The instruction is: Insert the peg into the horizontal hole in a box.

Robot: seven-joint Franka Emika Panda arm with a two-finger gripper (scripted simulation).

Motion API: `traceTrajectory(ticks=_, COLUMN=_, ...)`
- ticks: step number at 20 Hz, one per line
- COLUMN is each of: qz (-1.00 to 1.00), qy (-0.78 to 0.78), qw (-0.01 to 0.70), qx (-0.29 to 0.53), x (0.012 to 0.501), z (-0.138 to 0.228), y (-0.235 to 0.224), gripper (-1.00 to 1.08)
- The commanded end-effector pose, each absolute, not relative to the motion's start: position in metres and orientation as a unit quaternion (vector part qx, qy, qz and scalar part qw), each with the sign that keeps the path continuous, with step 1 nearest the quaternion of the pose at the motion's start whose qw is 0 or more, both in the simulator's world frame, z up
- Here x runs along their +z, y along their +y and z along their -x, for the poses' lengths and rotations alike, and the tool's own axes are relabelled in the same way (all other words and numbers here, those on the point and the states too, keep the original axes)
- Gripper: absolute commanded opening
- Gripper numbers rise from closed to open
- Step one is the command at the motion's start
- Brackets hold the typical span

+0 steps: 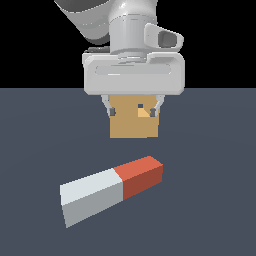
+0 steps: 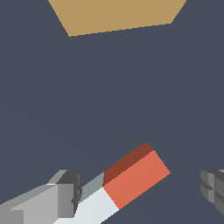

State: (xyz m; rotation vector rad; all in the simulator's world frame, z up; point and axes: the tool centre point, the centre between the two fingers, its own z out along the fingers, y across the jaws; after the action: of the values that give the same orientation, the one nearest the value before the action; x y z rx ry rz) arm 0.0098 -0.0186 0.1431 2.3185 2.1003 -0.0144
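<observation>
Simulated scene, flat slate floor (image 1: 210,200); black void behind, untextured shapes

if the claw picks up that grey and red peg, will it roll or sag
The peg probably won't roll: its faces are flat and square-edged. It looks like a stiff bar, so sagging seems unlikely. Gripped near one end, its length might tilt it.

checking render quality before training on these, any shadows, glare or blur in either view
Exterior view: sharp, flat shading, no cast shadow under the long grey-white and red-orange square peg, no glare, black backdrop above the floor. Wrist view: equally crisp, the tan cube-like box cut off by the frame, the claw unblurred.
</observation>
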Motion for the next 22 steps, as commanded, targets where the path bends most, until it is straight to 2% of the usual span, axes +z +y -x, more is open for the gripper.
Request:
traceTrajectory(ticks=1, qz=-0.758, qy=0.652, qw=0.006, qx=-0.005, x=0.139, z=-0.009, y=-0.026, gripper=1.0)
traceTrajectory(ticks=10, qz=-0.847, qy=0.532, qw=0.005, qx=-0.003, x=0.117, z=0.004, y=-0.067, gripper=1.0)
traceTrajectory(ticks=22, qz=-0.941, qy=0.339, qw=0.002, qx=-0.001, x=0.085, z=0.043, y=-0.115, gripper=1.0)
